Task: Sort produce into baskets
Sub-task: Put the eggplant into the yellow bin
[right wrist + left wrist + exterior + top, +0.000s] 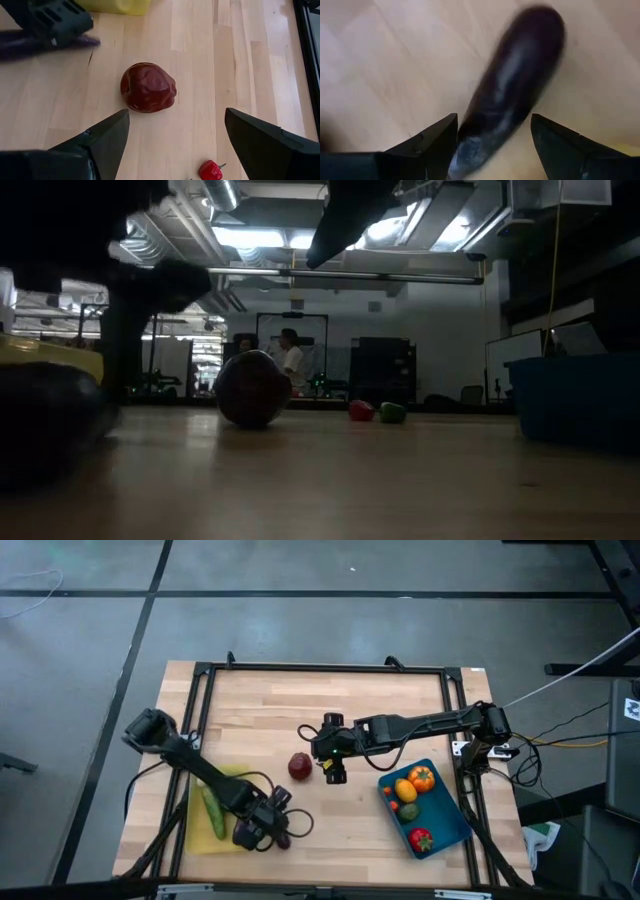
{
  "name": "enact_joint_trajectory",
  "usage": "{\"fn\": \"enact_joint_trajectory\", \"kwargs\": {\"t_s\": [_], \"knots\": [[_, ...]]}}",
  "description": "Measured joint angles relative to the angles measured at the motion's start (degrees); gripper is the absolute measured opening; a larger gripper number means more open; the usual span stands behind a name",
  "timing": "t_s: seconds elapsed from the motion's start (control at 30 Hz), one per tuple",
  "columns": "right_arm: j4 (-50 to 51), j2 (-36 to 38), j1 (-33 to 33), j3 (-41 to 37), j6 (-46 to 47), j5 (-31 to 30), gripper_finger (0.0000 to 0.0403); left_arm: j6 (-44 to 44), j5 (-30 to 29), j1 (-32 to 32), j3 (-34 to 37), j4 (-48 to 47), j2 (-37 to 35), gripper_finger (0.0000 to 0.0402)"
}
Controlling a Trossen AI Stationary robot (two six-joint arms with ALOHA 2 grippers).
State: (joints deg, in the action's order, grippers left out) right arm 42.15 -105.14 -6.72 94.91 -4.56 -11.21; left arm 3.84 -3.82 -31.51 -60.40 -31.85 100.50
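1. We see the left gripper [268,830] low at the table's near edge, just beside the yellow basket [200,840]. Its fingers [437,137] are spread to either side of a dark purple eggplant [512,80].

2. In the left wrist view the eggplant lies on bare wood. Its long axis runs away from the gripper, slanted to one side. One end sits between the fingers and the rounder end points off ahead. We cannot tell whether the fingers touch it.

3. In the high view only a bit of the eggplant shows at the gripper's tip, too little to read its direction there.

4. A green cucumber [213,812] lies in the yellow basket. Its long axis runs roughly from the table's far side toward the near side, slightly tilted.

5. The right gripper [333,768] hangs over the middle of the table, fingers [107,135] wide apart and holding nothing.

6. The dark red apple [299,766] rests on the wood just beside the right gripper, on its left. In the right wrist view it lies ahead of the open fingers, apart from them.

7. The blue basket [448,835] sits at the right, tilted against the table's edges. It holds an orange [404,790], an orange pepper [422,778], a green piece [409,811] and a red pepper [421,839].

8. The low view shows a small red pepper [361,410] and a green one [392,412] side by side, farther back on the table.
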Motion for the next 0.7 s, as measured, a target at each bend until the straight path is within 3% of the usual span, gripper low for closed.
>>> {"fn": "enact_joint_trajectory", "kwargs": {"t_s": [0.23,0.5,0.7], "knots": [[0.0,0.0,0.0,0.0,0.0,0.0,0.0324,1.1,0.6,0.0,-0.3,0.7,3.0,0.0243],[0.0,0.0,0.0,0.0,0.0,-0.1,0.0324,-0.4,-0.3,0.0,0.0,1.1,2.1,0.0145],[0.0,0.0,0.0,0.0,0.0,-0.2,0.0324,-2.2,-0.3,0.1,-0.5,0.9,2.3,0.0143]]}}
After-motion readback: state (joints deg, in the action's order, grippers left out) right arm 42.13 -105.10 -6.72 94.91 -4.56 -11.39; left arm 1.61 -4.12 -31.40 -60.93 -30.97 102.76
